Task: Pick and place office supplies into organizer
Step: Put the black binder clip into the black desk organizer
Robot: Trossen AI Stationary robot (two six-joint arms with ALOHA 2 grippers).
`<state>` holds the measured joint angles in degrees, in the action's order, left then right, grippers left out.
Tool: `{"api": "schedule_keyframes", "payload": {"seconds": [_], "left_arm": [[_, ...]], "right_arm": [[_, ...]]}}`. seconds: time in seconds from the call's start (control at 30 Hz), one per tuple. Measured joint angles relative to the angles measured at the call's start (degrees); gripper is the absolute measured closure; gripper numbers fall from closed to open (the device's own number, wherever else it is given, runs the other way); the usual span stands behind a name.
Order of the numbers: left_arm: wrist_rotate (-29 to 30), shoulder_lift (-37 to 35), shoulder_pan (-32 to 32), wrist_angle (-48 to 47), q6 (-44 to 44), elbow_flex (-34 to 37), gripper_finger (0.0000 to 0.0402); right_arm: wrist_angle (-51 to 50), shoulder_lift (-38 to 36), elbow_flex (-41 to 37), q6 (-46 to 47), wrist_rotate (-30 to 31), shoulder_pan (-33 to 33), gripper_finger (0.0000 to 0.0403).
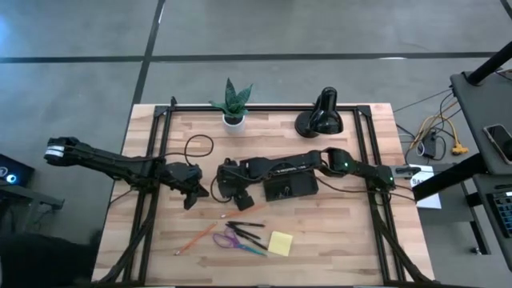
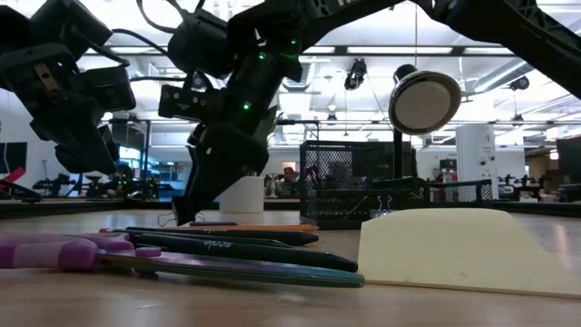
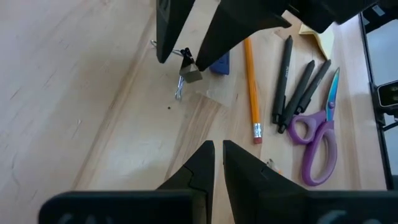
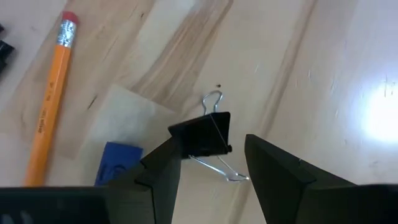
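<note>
A small black binder clip (image 4: 208, 132) lies on the wooden table with its wire handles out. My right gripper (image 4: 210, 149) stands open over it, pointing steeply down, one finger on each side of the clip's body; it also shows in the overhead view (image 1: 227, 194). My left gripper (image 3: 219, 155) is shut and hangs above bare wood to the clip's left (image 1: 192, 197). An orange pencil (image 3: 252, 87), black pens (image 3: 298, 81), purple scissors (image 3: 317, 137) and a yellow sticky pad (image 1: 280, 243) lie nearer the front edge. The dark organizer (image 1: 290, 186) stands just right of my right gripper. My right gripper has the clip's black body (image 4: 186, 134) close against the inner side of one finger (image 4: 163, 163), while the other finger stands apart from it. Whether that finger touches the clip, I cannot tell. The clip lies on the table.
A black desk lamp (image 1: 320, 118) and a potted plant (image 1: 234, 106) stand at the table's far edge. A small blue item (image 4: 115, 163) lies on a pale patch beside the clip. A second orange pencil (image 1: 196, 238) lies at the front left. A black cable (image 1: 198, 146) loops behind my left arm.
</note>
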<state>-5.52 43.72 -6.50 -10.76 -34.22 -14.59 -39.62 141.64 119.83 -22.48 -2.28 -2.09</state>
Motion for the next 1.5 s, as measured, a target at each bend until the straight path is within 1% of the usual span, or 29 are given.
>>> {"api": "schedule_keyframes", "payload": {"seconds": [0.13, 0.37, 0.47, 0.6, 0.7, 0.73, 0.97, 1.13, 1.2, 1.43, 1.5], "left_arm": [[-0.02, 0.03, 0.00, 0.00, -0.02, 0.00, 0.0385], [-0.02, -0.02, 0.00, -0.05, -0.04, -0.01, 0.0385], [-0.04, 0.06, 0.00, -0.10, -0.07, 0.00, 0.0385], [-0.04, 0.04, 0.00, -0.03, -0.15, -0.02, 0.0385], [-0.04, 0.02, 0.00, 0.05, -0.15, -0.02, 0.0385], [-0.04, 0.07, 0.00, 0.00, -0.15, -0.01, 0.0385], [-0.07, -0.07, 0.00, 0.04, -1.44, -0.02, 0.0385], [-0.07, -0.21, 0.00, 0.01, -1.46, -0.03, 0.0385], [-0.09, -0.31, 0.00, -0.08, -1.46, -0.43, 0.0385], [-1.69, -0.83, -0.09, 2.75, -1.89, -3.28, 0.0385], [-1.95, -0.81, -0.42, 3.06, -3.87, -4.14, 0.0385]], "right_arm": [[0.33, -0.02, -1.29, 2.13, -2.48, 0.00, 0.0239], [0.04, -0.03, -2.39, 2.50, -2.63, 0.00, 0.0274], [-0.45, -0.02, -2.39, 2.54, -2.29, -0.04, 0.0299], [-2.23, -0.04, -2.39, 2.70, -0.39, -0.23, 0.0345], [-3.19, -0.07, -2.33, 4.88, 0.14, -0.28, 0.0383], [-3.33, -0.07, -2.29, 5.98, 0.30, -0.28, 0.0388], [-5.00, -0.06, -0.88, 10.78, 2.74, -0.42, 0.0394], [-7.75, -0.04, 3.14, 11.59, 7.22, -0.95, 0.0394], [-8.80, -0.04, 5.23, 12.15, 7.91, -1.15, 0.0394], [-9.05, -0.14, 10.35, 20.25, 9.10, -1.03, 0.0395], [-9.13, -0.15, 11.04, 21.34, 11.10, -1.13, 0.0395]]}}
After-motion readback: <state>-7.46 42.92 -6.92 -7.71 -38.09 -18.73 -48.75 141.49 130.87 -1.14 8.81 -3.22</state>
